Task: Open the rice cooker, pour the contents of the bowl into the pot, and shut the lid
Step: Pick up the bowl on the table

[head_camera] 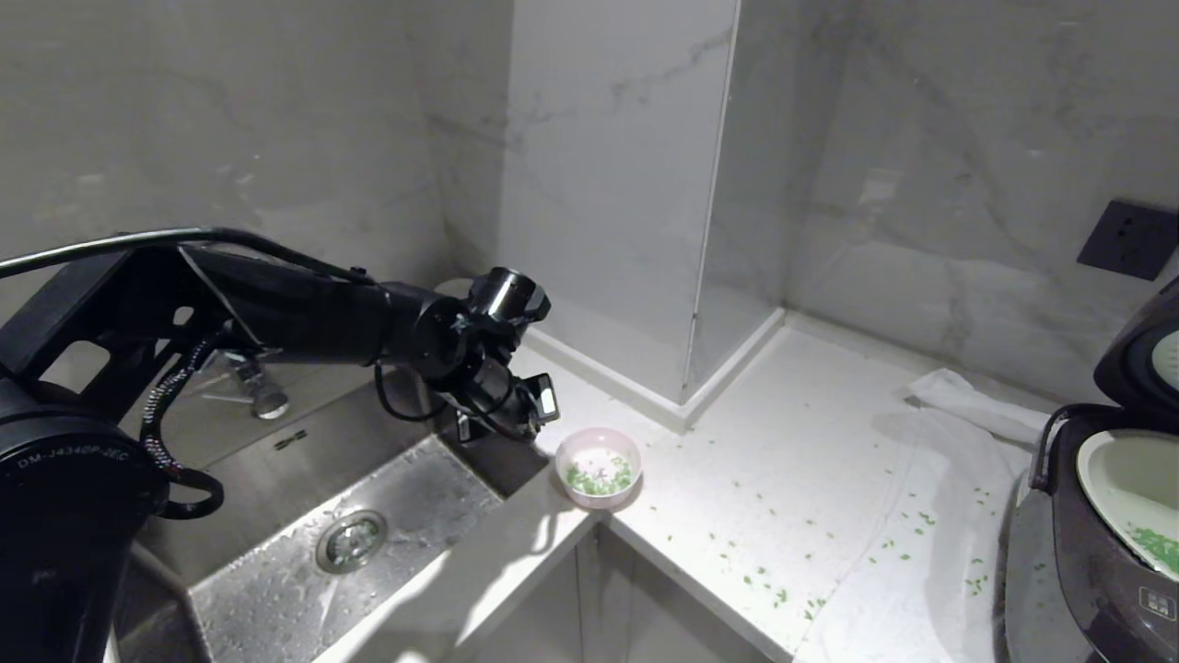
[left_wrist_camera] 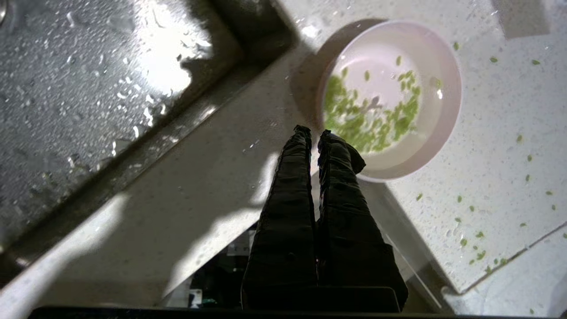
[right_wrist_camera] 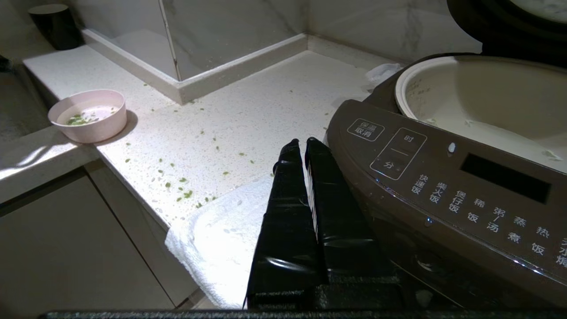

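The pale pink bowl [head_camera: 599, 467] stands on the white counter by the sink's corner, holding some green chopped contents [head_camera: 601, 479]. My left gripper [head_camera: 507, 425] hovers just to its left over the sink edge. Its black fingers are shut and empty, with the tips [left_wrist_camera: 314, 133] at the bowl's [left_wrist_camera: 443, 115] rim above the green bits [left_wrist_camera: 367, 119]. The rice cooker [head_camera: 1105, 562] sits at the far right with its lid [head_camera: 1142, 354] raised. Its pale pot [head_camera: 1128, 483] holds a few green bits [head_camera: 1159, 548]. My right gripper [right_wrist_camera: 301, 144] rests shut and empty beside the cooker's front panel [right_wrist_camera: 443, 186], below the pot [right_wrist_camera: 487, 97].
A wet steel sink [head_camera: 276, 589] with a drain [head_camera: 350, 539] and faucet [head_camera: 258, 391] lies under my left arm. Green bits [head_camera: 764, 562] are strewn over the counter. A white towel [head_camera: 967, 414] lies under the cooker. A marble column [head_camera: 626, 184] and a wall socket [head_camera: 1128, 239] stand behind.
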Tool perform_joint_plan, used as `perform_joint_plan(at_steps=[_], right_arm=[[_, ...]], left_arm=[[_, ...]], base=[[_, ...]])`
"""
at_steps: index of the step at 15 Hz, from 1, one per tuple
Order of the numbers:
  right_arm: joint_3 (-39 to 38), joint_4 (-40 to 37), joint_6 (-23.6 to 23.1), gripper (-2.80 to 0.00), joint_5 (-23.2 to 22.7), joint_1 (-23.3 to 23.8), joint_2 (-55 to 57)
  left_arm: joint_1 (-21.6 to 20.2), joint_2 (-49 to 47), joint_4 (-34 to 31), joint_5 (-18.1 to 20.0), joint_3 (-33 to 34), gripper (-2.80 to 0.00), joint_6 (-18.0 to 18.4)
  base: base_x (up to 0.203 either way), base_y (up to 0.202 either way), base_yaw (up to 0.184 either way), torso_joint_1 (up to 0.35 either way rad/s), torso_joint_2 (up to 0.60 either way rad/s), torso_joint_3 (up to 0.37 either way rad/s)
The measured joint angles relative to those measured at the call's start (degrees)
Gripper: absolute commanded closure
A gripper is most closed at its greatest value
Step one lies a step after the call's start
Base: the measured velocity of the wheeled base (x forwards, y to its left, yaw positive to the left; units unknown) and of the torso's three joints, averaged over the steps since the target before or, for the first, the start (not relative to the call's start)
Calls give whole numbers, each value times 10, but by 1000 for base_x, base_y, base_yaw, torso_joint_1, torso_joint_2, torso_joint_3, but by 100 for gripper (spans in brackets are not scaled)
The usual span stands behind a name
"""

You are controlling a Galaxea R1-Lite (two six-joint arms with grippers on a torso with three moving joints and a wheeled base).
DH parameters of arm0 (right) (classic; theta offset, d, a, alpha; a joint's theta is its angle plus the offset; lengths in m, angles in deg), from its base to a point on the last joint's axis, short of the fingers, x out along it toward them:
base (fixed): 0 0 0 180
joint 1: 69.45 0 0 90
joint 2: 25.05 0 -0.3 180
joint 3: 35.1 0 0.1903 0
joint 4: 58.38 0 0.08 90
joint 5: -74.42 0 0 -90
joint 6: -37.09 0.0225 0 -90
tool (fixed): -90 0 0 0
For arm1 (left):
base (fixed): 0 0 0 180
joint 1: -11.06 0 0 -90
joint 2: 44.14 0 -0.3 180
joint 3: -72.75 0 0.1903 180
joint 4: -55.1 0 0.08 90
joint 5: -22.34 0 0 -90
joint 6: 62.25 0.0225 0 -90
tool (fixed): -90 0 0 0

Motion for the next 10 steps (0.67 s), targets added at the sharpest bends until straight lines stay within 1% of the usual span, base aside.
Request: perform_joint_plan(at_steps=[3,4,6,7,8,10], right_arm=[[0,0,0,0,0,0,0],[0,0,0,0,0,0,0],[0,0,0,0,0,0,0],[0,0,0,0,0,0,0],[0,0,0,0,0,0,0],[0,0,0,0,0,0,0]], left_arm=[[1,72,16,-1,85,0,2],[2,104,32,-1,127,0,5],[7,175,92,-14,231,0,14],[11,211,133,-33,287,0,27],[15,247,180,-62,347,0,50],[19,308,270,-125,443,0,100]], base=[[0,0,0,0,0,0],[0,0,0,0,0,0],[0,0,0,0,0,0],[0,0,0,0,0,0],[0,0,0,0,0,0],[0,0,0,0,0,0]])
